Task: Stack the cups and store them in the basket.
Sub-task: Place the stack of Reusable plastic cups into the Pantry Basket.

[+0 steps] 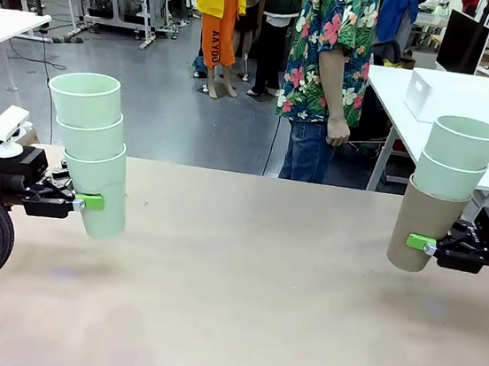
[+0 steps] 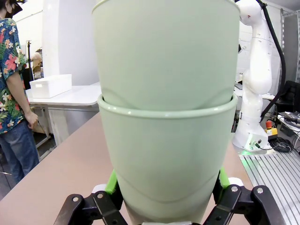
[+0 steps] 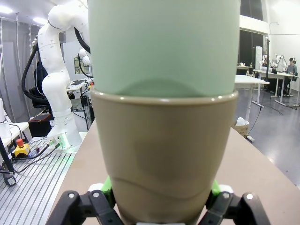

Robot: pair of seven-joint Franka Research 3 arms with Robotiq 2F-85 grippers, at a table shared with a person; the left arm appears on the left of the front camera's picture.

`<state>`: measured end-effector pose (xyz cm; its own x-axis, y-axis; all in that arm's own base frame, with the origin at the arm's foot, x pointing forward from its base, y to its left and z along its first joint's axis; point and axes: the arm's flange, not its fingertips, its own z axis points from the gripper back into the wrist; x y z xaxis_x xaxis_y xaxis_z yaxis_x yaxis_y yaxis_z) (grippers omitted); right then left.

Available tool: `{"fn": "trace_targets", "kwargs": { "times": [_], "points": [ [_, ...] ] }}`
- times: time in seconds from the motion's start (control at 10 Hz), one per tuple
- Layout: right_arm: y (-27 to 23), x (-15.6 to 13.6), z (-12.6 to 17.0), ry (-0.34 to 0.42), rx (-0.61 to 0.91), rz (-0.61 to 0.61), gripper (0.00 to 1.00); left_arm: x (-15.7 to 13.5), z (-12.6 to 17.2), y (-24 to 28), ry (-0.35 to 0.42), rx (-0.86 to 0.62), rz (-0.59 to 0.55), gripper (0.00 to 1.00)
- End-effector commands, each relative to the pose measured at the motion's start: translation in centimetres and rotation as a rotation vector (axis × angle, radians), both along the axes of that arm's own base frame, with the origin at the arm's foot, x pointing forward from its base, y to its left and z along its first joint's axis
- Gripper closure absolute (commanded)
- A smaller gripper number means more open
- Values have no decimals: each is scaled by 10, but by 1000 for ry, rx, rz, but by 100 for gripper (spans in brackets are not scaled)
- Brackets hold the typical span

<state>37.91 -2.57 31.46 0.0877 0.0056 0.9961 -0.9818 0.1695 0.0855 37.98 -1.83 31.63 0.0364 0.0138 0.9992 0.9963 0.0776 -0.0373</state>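
My left gripper (image 1: 90,202) is shut on the lowest cup of a stack of three mint green cups (image 1: 92,148), held tilted just above the table at the left. In the left wrist view that green stack (image 2: 166,140) rises between the green-padded fingers (image 2: 111,183). My right gripper (image 1: 422,244) is shut on a tan-brown cup (image 1: 422,224) with two mint green cups (image 1: 456,155) nested in it, at the right. In the right wrist view the brown cup (image 3: 164,154) sits between the fingers. The white basket (image 1: 447,96) stands on a white side table beyond the far right.
The brown table (image 1: 239,298) is bare between the two stacks. A person in a floral shirt (image 1: 336,51) stands past its far edge, arms down. The white side table (image 1: 399,90) holds the basket. The other arm's white base (image 2: 255,93) shows at the table's end.
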Motion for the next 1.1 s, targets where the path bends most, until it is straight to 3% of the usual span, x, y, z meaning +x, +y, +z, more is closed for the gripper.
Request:
{"fn": "trace_targets", "kwargs": {
  "times": [0.0,1.0],
  "points": [
    [0,1,5,-9,5,-9,17,0,5,-1,-3,-7,-4,13],
    [0,1,5,-9,5,-9,17,0,5,-1,-3,-7,-4,13]
  ]
}}
